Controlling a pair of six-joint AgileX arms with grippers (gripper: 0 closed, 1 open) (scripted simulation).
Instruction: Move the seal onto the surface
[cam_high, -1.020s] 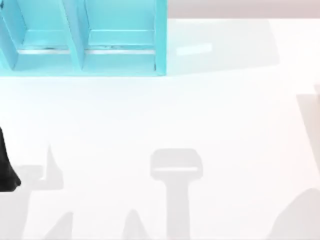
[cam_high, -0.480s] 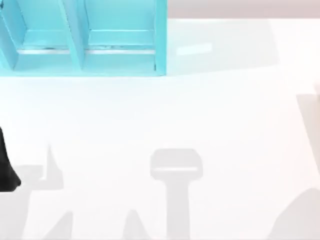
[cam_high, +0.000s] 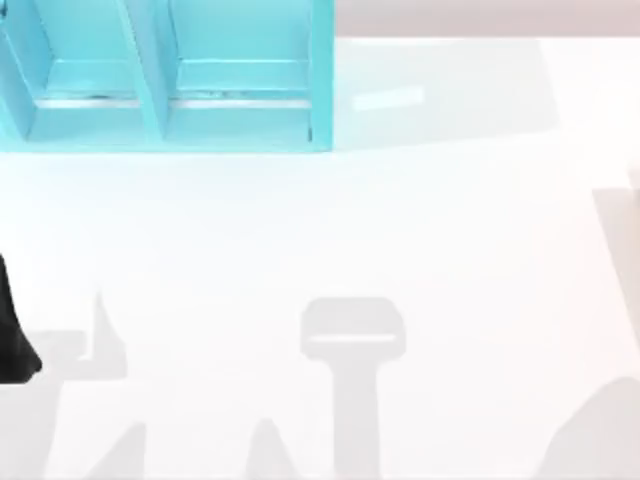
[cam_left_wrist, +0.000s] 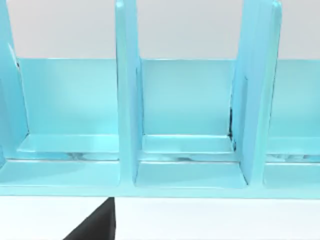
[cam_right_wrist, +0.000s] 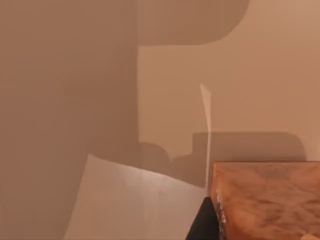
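the turquoise shelf unit (cam_high: 165, 75) and a black arm part (cam_high: 12, 335) are cut off by the top view's edges.

Top cam looks straight down on the broad plain white tabletop (cam_high: 330, 230), fairly high up, w/ the turquoise compartmented shelf unit (cam_high: 165, 75) at the far left corner. Left wrist cam sits low & near, facing the shelf unit's (cam_left_wrist: 125, 125) open front head-on, a strip of tabletop (cam_left_wrist: 210, 220) just ahead of the jaws; both are shared w/ the top cam. Right wrist cam is very close, angled down at a tan shadowed surface (cam_right_wrist: 75, 100), w/ an orange-amber block-like piece (cam_right_wrist: 265, 200) right by the lens.
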